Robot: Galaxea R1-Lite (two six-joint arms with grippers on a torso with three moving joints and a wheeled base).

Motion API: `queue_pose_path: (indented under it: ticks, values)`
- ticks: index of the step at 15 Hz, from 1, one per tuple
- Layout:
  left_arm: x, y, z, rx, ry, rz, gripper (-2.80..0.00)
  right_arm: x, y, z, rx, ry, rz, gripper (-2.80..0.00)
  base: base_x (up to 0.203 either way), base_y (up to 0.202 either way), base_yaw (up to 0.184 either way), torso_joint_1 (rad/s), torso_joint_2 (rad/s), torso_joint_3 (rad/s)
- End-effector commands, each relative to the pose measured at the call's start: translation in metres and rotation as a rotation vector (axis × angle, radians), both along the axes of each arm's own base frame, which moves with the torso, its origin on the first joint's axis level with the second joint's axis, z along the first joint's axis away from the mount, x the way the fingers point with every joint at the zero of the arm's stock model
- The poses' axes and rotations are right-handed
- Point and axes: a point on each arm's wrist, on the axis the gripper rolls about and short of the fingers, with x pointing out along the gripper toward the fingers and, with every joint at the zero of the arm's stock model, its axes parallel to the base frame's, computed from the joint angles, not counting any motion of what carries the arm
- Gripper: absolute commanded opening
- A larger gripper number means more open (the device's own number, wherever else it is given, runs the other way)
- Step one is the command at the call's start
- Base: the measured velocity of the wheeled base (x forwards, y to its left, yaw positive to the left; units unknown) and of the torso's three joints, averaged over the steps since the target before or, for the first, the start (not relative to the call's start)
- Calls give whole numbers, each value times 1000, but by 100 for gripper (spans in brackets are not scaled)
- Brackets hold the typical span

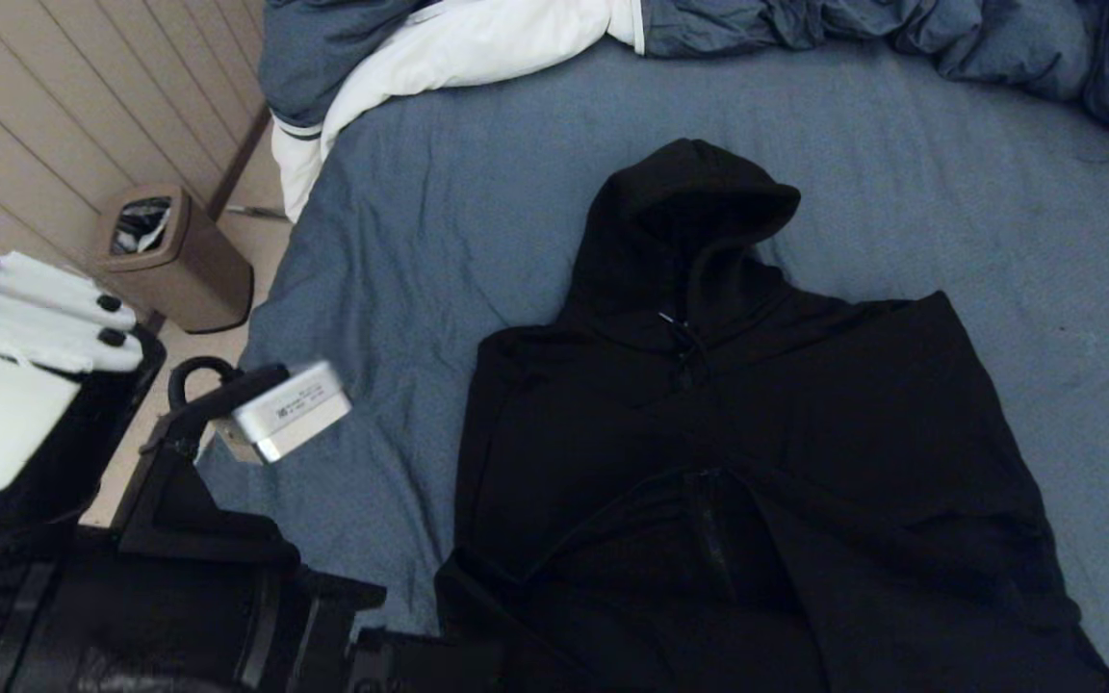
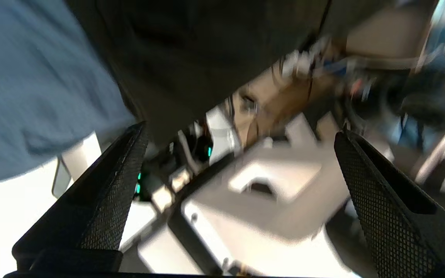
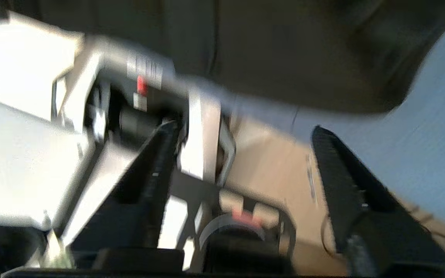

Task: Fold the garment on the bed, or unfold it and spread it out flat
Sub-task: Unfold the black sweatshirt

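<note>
**Now the black hoodie lies spread on the bed, and both grippers are open**

Right now the garment (image 1: 747, 462) lies on the bed (image 1: 439, 250), front side up. Its hood points to 12 o'clock in the head view, and its body fills the part from the middle down to 6 o'clock. The zipper (image 1: 713, 534) runs down the middle, and the lower front looks a bit bunched there. The sleeves cannot be made out — the cloth is too dark.

The blue-grey sheet shows all around the hoodie, with soft wrinkles at 9 o'clock. A puffy duvet (image 1: 477, 38) with a white inside sits bunched along the far edge, from 11 o'clock to 1 o'clock.

The left gripper (image 2: 240, 154) has its two black fingers (image 2: 110, 185) spread wide, with nothing between them. Black cloth and blue sheet show past the tips. The right gripper (image 3: 242, 154) is blurry, but its fingers (image 3: 342, 173) stand apart and hold nothing — dark cloth hangs beyond them.

A brown bin (image 1: 174, 255) stands on the floor at 9 o'clock, beside the bed. Parts of the robot's own body (image 1: 25, 385) fill the corner at 8 o'clock.
</note>
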Motion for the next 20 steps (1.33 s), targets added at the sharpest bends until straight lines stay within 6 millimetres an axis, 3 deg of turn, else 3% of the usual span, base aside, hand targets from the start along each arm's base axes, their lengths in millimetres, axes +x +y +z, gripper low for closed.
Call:
queue_pose_path:
  ticks: [1, 2, 7, 11, 15, 16, 20]
  values:
    - [34, -9, 2, -5, -1, 93, -38, 38, 6, 19, 16, 24, -57, 0, 0, 0, 0, 0, 0, 0]
    - [55, -14, 1, -14, 0, 122, -280, 57, 8, 25, 18, 21, -81, -271, 0, 0, 0, 0, 0, 0]
    - [133, -33, -19, 13, 33, 184, -280, 147, 6, 34, 20, 30, -209, -280, 0, 0, 0, 0, 0, 0]
    - [185, -22, -35, 21, -31, 256, -280, 210, -27, 26, 91, 31, -297, -280, 0, 0, 0, 0, 0, 0]
    - [225, -22, -31, -22, -99, 313, -280, 261, -53, 28, 136, 12, -326, -280, 0, 0, 0, 0, 0, 0]
    - [232, -25, -31, -28, -109, 316, 0, 268, -56, 33, 138, -9, -328, -280, 0, 0, 0, 0, 0, 0]
    - [250, -28, -17, -62, -177, 339, 0, 284, -66, 50, 134, -76, -343, -280, 0, 0, 0, 0, 0, 0]
